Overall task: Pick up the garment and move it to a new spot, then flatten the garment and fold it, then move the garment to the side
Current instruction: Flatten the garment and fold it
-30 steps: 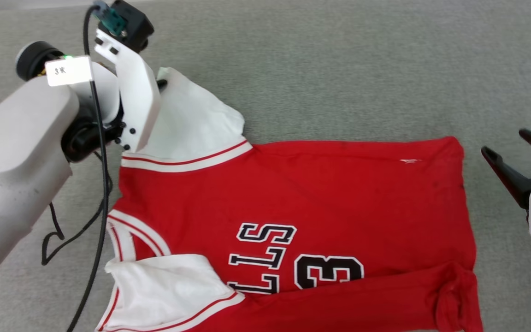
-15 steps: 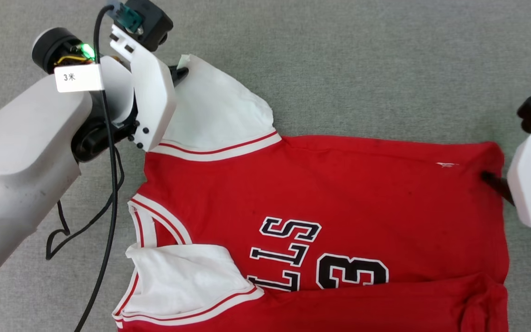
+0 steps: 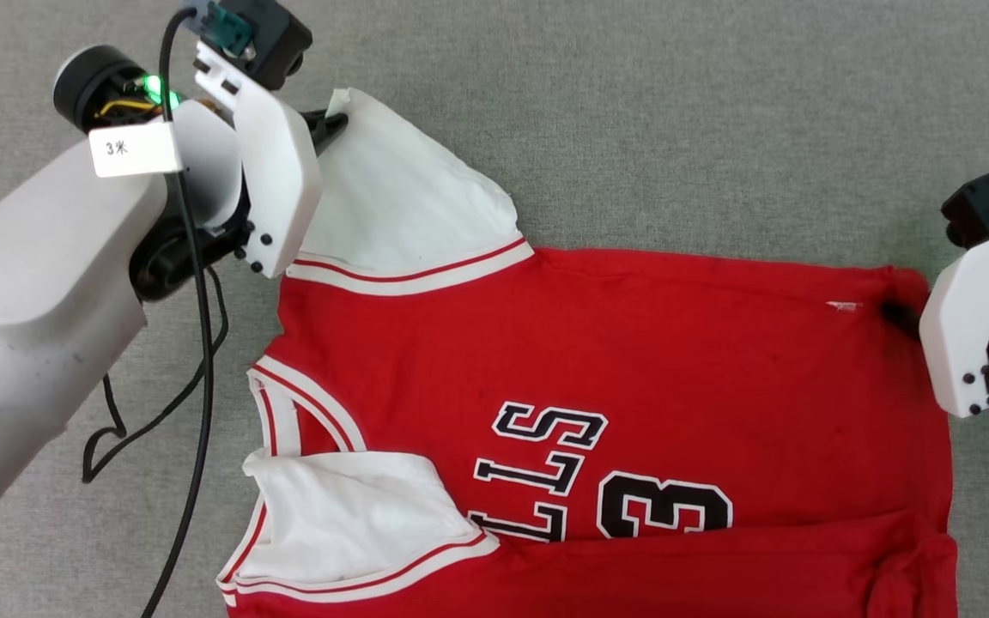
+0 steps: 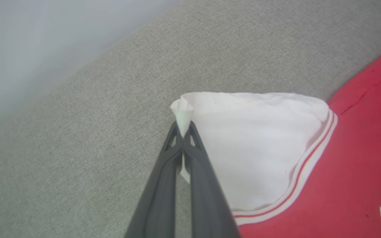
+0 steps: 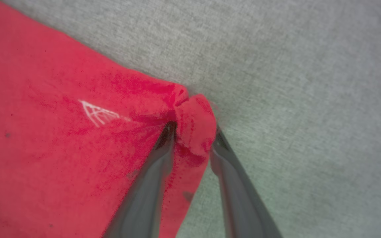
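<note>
Grey woven surface [image 3: 683, 120] under the garment [image 3: 632, 343], lying front-up and mostly flat. Left gripper [image 4: 184, 127] pinched shut on the tip of 1 white sleeve [image 4: 243, 142]; right gripper [image 5: 193, 130] straddling the bunched red hem corner [image 5: 193, 115], jaws apart. Advisable: close firmly on that corner, then lift both ends level, keeping cloth taut.

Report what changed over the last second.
The right claw came down to the garment's hem corner. Its jaws now straddle the bunched red cloth and are closing, though a firm grip cannot be confirmed. Unchanged: the left claw stays shut on the tip of the white sleeve, and the garment lies spread front up.
</note>
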Available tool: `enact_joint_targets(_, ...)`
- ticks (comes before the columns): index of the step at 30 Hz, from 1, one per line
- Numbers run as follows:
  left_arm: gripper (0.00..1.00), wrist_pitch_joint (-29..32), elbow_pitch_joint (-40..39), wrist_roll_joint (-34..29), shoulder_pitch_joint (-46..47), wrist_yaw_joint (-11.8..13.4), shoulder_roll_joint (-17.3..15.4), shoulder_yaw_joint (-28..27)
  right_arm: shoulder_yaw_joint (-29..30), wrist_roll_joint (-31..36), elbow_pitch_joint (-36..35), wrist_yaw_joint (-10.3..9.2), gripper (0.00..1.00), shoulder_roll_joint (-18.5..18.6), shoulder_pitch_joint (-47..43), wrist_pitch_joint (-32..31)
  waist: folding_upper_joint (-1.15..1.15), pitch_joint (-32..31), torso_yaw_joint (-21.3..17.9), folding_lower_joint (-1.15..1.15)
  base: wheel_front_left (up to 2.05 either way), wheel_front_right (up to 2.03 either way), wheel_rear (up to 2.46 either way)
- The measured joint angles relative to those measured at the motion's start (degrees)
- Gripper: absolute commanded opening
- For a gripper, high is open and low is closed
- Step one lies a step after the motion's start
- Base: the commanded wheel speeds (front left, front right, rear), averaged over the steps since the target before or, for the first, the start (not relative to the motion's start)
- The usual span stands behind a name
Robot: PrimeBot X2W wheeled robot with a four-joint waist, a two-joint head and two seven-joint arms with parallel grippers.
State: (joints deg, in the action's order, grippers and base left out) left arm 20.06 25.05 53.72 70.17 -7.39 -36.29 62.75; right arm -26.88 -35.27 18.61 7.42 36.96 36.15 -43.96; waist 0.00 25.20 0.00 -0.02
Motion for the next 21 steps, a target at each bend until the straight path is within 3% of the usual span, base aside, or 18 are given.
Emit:
enact_joint_targets(9,0.0,-4.1,1.0,1.8,-4.4,0.0,-0.6,0.6,0.3,-1.7,1.0,0.09,0.0,-0.7,-3.9,11.2,0.0,-5.9,-0.3,0.01,0.0,0.0,0.0)
enact_joint_targets(13,0.0,-5.7,-0.6,3.0,-8.3,0.1,-2.2,0.8,1.7,-2.0,-1.1,0.09,0.0,-0.3,-7.6,14.8,0.0,-9.5,-0.1,0.01,0.0,0.0,0.0)
enact_joint_targets(21,0.0,-7.7,-8.2,5.5,-18.3,3.5,-7.5,1.7,6.0,-2.1,-6.9,0.09,0.0,0.4,-18.1,17.2,0.0,-16.4,0.7,0.01,0.0,0.0,0.0)
